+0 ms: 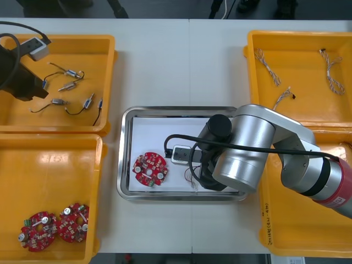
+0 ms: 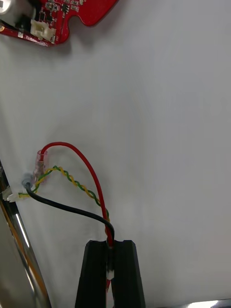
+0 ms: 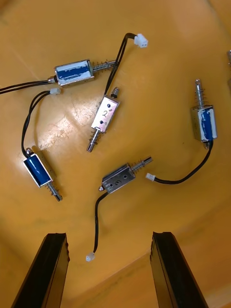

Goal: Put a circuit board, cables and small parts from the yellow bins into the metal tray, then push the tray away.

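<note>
The right jaws are pinched almost together on one end of the red and yellow cable [image 2: 60, 143], so the wires fan out ahead and to the left of the tips. From the clamp, the red lead arcs up, and a black lead and the twisted pair run beside it to small connectors close to the rim of the metal tray [image 2: 19, 250]. The loop rests on the tray's white floor. The cable's long axis therefore points from the jaws toward that rim. The circuit board [image 2: 53, 19] lies farther ahead, well apart from the wires.

In the front view, these jaws sit low over the near right part of the metal tray [image 1: 125, 154], with the cable [image 1: 191, 177] just left of them and the board [image 1: 149, 169] farther left inside the tray. As I judge it, parting the jaws would leave the cable inside the tray.

The left jaws stand wide apart and hold nothing. They hover over the far-left yellow bin [image 1: 66, 39], above the small metal parts [image 3: 118, 178]. The closest part lies ahead of the gap, its long axis slanted across it, with a thin black lead trailing back between the tips. This arm is the nearer one for those parts [image 1: 69, 74].

The worktop [image 1: 165, 66] carries bins on both sides.
</note>
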Robot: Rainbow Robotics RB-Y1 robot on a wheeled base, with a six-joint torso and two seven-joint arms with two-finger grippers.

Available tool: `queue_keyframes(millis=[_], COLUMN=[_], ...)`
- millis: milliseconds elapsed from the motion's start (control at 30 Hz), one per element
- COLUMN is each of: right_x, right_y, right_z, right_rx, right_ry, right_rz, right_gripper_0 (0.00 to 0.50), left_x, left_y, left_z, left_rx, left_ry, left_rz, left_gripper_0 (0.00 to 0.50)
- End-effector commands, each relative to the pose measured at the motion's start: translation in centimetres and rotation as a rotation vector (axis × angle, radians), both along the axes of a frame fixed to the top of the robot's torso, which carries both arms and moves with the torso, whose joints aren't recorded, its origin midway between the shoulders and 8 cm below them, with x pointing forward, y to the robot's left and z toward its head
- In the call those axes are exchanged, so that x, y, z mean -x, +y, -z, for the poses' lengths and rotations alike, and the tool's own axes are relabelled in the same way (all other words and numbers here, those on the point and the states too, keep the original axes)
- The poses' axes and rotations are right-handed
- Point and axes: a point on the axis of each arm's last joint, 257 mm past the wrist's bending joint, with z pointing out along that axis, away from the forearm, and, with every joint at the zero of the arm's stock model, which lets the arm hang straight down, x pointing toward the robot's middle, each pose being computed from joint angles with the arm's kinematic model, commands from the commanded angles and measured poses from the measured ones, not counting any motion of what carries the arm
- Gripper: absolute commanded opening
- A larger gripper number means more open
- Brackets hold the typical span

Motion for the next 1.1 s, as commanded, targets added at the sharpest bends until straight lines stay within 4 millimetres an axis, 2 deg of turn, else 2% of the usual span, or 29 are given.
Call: queue_keyframes(millis=[33,233,500,867,933,1100], right_x=[0.6,0.6,1.2,1.8,1.3,0.1], right_y=[1.3,1.2,1.2,0.8,1.6,2.1], right_z=[0.3,0.1,-2.2,-8.5,-10.4,-14.3], right_rx=[-0.018,-0.018,-0.017,-0.028,-0.057,-0.124], right_ry=[-0.005,-0.007,-0.023,-0.038,-0.081,-0.173], right_rz=[-0.013,-0.003,0.022,0.075,0.063,0.074], right_gripper_0=[0.5,0.5,0.5,0.5,0.5,0.5], left_x=[-0.2,-1.2,-2.1,-2.9,-2.9,-2.9], left_y=[1.3,0.3,-0.5,-0.1,-0.1,-0.2], left_z=[0.2,1.5,3.2,6.1,6.3,6.5], left_rx=[-0.089,-0.113,-0.126,-0.15,-0.151,-0.151], left_ry=[-0.014,-0.033,-0.046,-0.049,-0.049,-0.047], left_rz=[0.076,0.105,0.136,0.171,0.177,0.183], left_gripper_0=[0.5,0.5,0.5,0.5,0.5,0.5])
